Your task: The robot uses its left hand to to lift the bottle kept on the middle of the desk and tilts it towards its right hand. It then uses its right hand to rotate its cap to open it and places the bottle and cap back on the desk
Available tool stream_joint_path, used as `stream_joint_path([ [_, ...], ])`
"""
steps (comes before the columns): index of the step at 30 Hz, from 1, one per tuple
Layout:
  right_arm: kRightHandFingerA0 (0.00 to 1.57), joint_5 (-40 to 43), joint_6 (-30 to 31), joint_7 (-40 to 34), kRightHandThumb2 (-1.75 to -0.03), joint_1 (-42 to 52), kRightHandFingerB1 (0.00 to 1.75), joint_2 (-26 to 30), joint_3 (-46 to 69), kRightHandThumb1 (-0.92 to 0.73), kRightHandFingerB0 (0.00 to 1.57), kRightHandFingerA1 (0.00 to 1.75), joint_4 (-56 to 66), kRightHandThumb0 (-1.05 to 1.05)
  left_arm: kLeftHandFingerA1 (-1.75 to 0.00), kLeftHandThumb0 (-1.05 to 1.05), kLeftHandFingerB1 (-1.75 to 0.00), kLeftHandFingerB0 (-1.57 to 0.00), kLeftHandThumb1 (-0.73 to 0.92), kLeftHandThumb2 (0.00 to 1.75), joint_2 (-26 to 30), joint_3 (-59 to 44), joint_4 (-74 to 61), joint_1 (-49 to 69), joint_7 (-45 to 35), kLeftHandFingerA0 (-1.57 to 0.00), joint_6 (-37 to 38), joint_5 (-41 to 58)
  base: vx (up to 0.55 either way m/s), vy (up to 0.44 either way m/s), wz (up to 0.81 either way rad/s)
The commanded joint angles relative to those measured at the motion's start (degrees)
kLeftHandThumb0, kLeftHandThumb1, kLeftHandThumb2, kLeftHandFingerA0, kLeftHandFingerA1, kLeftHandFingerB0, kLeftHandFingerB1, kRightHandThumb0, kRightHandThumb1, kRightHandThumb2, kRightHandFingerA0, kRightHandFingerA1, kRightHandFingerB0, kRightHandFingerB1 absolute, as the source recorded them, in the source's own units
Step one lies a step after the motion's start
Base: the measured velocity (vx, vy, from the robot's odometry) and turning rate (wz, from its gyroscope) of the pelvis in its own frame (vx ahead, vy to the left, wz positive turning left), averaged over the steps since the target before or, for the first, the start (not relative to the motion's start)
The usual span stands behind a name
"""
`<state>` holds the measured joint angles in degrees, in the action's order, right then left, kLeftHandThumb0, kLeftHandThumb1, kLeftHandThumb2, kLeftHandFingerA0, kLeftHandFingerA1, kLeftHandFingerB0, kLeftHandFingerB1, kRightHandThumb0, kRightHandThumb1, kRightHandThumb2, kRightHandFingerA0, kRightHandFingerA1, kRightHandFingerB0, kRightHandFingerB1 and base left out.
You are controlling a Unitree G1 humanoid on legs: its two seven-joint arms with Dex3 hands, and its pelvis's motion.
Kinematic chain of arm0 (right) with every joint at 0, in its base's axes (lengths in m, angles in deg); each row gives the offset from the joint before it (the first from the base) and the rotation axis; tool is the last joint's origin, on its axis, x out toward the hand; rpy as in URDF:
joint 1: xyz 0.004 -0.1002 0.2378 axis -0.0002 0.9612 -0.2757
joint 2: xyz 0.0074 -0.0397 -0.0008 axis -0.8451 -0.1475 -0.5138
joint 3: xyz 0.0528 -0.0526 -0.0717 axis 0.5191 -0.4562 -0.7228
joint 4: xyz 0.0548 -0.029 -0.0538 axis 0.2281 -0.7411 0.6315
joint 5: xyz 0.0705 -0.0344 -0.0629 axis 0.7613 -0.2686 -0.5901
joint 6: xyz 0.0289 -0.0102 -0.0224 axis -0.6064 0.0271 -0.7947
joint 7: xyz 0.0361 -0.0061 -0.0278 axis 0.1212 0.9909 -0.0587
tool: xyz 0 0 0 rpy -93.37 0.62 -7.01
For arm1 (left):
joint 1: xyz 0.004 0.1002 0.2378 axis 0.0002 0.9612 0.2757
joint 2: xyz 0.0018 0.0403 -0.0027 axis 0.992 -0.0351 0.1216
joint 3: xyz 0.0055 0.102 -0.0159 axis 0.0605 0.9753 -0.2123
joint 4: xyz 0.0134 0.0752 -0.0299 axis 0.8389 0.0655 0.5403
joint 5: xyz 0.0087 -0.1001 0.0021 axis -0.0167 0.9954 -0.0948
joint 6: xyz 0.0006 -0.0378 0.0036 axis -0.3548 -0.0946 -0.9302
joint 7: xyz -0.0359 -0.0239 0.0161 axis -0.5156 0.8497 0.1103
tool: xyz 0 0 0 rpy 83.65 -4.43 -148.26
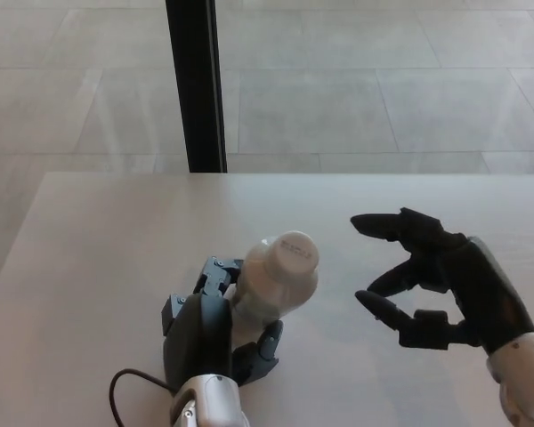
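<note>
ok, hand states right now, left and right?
Left hand: shut on the bottle, cap on.
Right hand: open, holding nothing, fingers spread beside the bottle.

Bottle (271, 289): pale translucent plastic, looking smooth; cap (289, 258) is showing a duller, matt top. Left robot hand (215, 329) and right robot hand (432, 280): black matt plastic shells, wrists looking silver-grey with a slight sheen. Tabletop (98, 267) is reading as smooth, matt beige laminate. Floor (383, 89): pale tiles, faintly glossy.
</note>
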<state>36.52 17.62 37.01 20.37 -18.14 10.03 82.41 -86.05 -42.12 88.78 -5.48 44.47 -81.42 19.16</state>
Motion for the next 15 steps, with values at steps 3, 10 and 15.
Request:
stream_joint_path([
  [3, 0.62, -14.30, 5.27, -4.71, -0.58, -3.99, 0.41, 0.11, -3.78, -0.60, 0.39, 0.97, 0.33, -0.58, -1.12, 0.11, -0.67, -0.42, 0.92, 0.71, 1.69, 1.08, -0.07, 1.74, -2.67, -0.59, -6.37, -4.17, 0.00, 0.000, 0.00],
  [10, 0.66, -18.45, 6.38, -5.72, -0.59, -4.14, 0.40, -0.42, -5.65, -0.55, 0.40, 0.97, 0.83, -0.60, -1.27, 0.16, -0.74, -0.44, 0.92, 0.77, 1.68, 0.85, -0.19, 1.97, -3.29, -0.52, -6.28, -4.34, 0.00, 0.000, 0.00],
  [15, 0.79, -21.06, 5.81, -6.56, -0.88, -3.75, 0.54, -0.93, -7.43, -0.45, 0.33, 0.92, 0.75, -0.58, -1.33, 0.17, -0.70, -0.50, 0.92, 0.75, 0.72, 0.71, 0.05, 2.09, -2.72, -0.52, -6.96, -4.97, 0.00, 0.000, 0.00],
])
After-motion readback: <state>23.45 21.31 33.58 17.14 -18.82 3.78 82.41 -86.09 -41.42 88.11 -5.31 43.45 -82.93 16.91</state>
